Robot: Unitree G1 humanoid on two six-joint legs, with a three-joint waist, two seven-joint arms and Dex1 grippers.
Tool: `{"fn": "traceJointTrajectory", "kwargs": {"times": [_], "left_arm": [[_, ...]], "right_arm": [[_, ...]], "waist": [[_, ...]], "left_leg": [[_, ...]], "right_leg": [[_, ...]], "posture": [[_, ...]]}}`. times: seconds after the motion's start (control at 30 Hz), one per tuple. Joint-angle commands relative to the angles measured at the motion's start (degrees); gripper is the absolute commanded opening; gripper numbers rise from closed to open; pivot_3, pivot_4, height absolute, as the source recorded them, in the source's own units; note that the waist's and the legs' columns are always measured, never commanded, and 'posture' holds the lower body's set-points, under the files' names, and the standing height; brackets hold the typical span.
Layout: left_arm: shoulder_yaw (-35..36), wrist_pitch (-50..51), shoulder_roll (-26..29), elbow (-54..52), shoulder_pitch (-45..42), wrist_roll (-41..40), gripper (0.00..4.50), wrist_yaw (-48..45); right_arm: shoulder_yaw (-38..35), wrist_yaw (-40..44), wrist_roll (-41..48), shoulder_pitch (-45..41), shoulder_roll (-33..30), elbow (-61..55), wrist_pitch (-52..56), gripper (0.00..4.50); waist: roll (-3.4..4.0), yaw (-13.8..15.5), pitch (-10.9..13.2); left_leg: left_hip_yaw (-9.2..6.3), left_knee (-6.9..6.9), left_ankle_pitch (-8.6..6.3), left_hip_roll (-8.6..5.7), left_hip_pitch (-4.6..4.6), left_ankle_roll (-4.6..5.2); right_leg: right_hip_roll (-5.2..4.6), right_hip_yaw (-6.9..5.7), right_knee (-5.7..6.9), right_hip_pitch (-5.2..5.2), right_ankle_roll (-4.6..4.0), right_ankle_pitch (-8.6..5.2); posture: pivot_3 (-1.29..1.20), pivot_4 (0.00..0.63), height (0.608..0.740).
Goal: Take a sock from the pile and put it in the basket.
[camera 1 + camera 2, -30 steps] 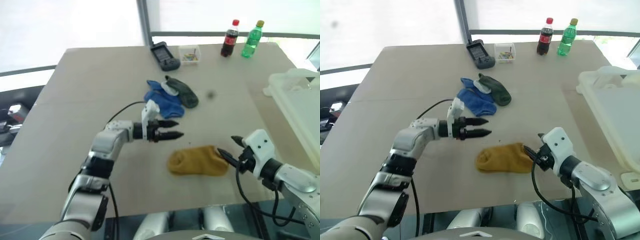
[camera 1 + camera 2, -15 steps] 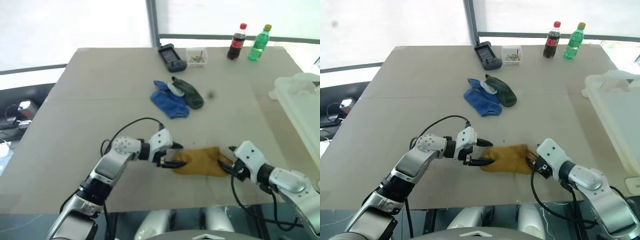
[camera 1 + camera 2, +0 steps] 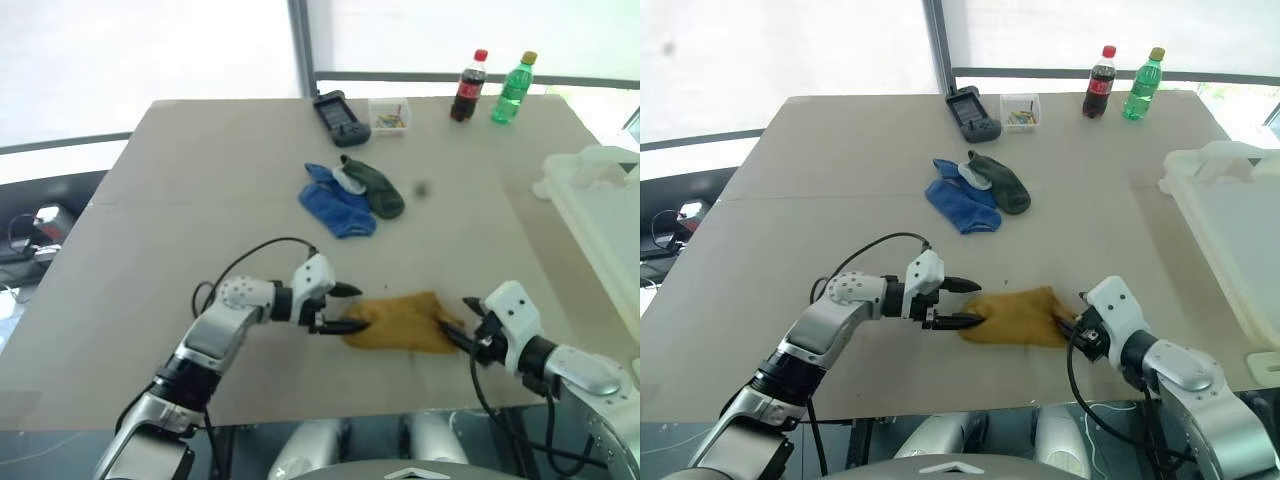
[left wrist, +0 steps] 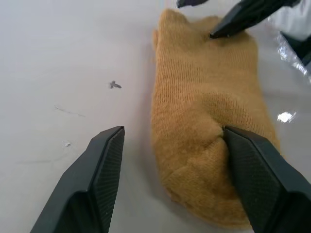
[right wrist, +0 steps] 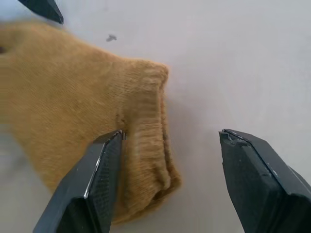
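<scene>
Two pincers, left pincer (image 3: pixel 345 308) and right pincer (image 3: pixel 462 320), both spread wide, flank opposite ends of the mustard-yellow sock (image 3: pixel 400 320) lying flat on the counter (image 3: pixel 200 190).

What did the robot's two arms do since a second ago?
Both arms came down to the yellow sock. The left end effector, which hung above the table near the blue socks, now sits open at one end of the yellow sock. The right end effector moved in to the other end, also open. Neither has gripped it yet. The sock, the blue and dark socks, the bottles and the basket stayed put.
</scene>
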Motion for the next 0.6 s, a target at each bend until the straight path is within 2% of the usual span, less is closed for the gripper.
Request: {"fn": "traceJointTrajectory", "kwargs": {"times": [0.03, 0.2, 0.47, 0.57, 0.6], "left_arm": [[1.9, 2.3, 1.7, -3.1, 0.7, -1.7, 3.37, -0.7], [2.2, 3.5, 3.3, -5.5, 2.1, -1.9, 3.37, -0.8], [-2.3, -1.2, 3.5, -3.7, 2.8, 5.3, 3.37, 0.5], [-3.7, -1.2, 2.9, -3.4, 3.1, 6.0, 3.47, 0.4], [-4.0, -0.7, 2.6, -3.4, 3.3, 5.6, 3.23, 0.1]], "right_arm": [[-0.6, 0.7, 1.9, 0.6, -1.3, -2.9, 2.5, 3.22], [0.6, 1.1, 2.1, 1.1, -3.0, -2.9, 4.2, 3.22], [5.2, 1.3, -2.0, 0.5, -5.8, 0.9, 1.9, 3.22], [6.1, 1.4, -2.8, 0.3, -6.2, 1.8, 1.1, 2.45], [6.3, 1.4, -2.7, 0.1, -6.1, 2.0, 1.1, 1.8]], "waist": [[0.02, 0.1, 0.0], [0.05, 0.1, 0.1], [0.06, 0.2, 0.1], [0.04, 0.2, 0.0], [0.03, 0.2, 0.0]], "left_leg": [[0.0, -0.01, 0.0, 0.0, 0.0, 0.0], [0.0, -0.03, -0.01, -0.01, -0.04, 0.02], [0.0, -0.06, -0.02, 0.0, -0.03, 0.01], [0.01, -0.06, -0.02, 0.0, -0.01, 0.02], [0.01, -0.06, -0.02, 0.0, 0.0, 0.02]], "right_leg": [[0.0, 0.0, -0.01, 0.0, 0.0, 0.0], [-0.01, 0.0, -0.08, 0.0, 0.0, 0.0], [-0.03, 0.0, -0.11, 0.02, 0.0, 0.0], [-0.03, 0.0, -0.12, 0.04, 0.0, 0.0], [-0.03, 0.0, -0.11, 0.05, 0.0, 0.0]], "posture": [[0.0, 0.15, 0.74], [0.0, 0.15, 0.74], [0.0, 0.15, 0.74], [0.0, 0.15, 0.74], [0.0, 0.15, 0.74]]}}
